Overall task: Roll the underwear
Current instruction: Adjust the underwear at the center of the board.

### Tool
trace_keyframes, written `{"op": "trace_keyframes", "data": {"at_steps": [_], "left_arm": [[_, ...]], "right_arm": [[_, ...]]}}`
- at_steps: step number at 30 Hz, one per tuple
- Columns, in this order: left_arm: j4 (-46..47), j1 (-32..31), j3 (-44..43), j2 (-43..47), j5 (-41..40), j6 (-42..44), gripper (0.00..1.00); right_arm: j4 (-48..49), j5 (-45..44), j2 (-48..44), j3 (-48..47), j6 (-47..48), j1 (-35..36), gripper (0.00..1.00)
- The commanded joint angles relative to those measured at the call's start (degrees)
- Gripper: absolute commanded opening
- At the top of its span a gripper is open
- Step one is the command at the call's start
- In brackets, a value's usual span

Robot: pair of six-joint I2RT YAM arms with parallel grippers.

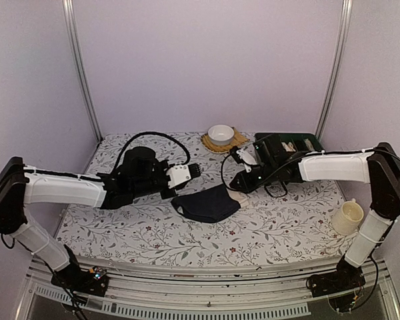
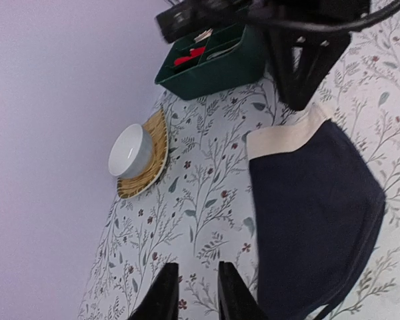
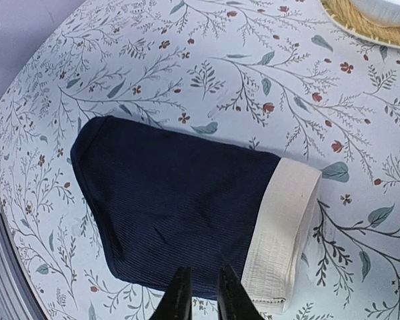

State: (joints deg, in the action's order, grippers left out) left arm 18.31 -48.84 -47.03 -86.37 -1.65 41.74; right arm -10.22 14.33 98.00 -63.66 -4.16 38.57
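The underwear [image 3: 173, 213], a dark ribbed knit with a cream waistband [image 3: 280, 233], is laid flat at the middle of the desk [image 1: 120, 233], presumably so that rolling can be started from an edge. The left pincer [image 2: 193, 293] is set narrow and empty beside it. The right pincer [image 3: 205, 297], also narrow, is poised over its edge, nothing gripped.

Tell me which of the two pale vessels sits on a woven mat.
The white bowl at the far edge, resting on the woven mat; the cream mug stands directly on the floral cloth at the right.
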Motion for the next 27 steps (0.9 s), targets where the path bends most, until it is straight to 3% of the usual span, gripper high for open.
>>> {"op": "trace_keyframes", "data": {"at_steps": [1,4,14,27], "left_arm": [[-4.8,5.7,-2.1,-6.1,0.2,-3.4,0.16],[-4.2,7.3,-2.7,-11.1,-0.5,-2.3,0.09],[-3.4,8.1,0.3,-15.0,5.2,1.4,0.08],[-12.7,5.9,-1.4,-22.2,-2.4,7.3,0.05]], "right_arm": [[6.3,1.5,1.5,3.6,-8.4,0.6,0.11],[7.3,1.2,2.9,4.3,-10.4,1.0,0.10],[7.6,0.9,6.7,7.3,-11.9,1.0,0.09],[8.4,1.7,9.2,9.0,-15.4,-0.9,0.08]]}}
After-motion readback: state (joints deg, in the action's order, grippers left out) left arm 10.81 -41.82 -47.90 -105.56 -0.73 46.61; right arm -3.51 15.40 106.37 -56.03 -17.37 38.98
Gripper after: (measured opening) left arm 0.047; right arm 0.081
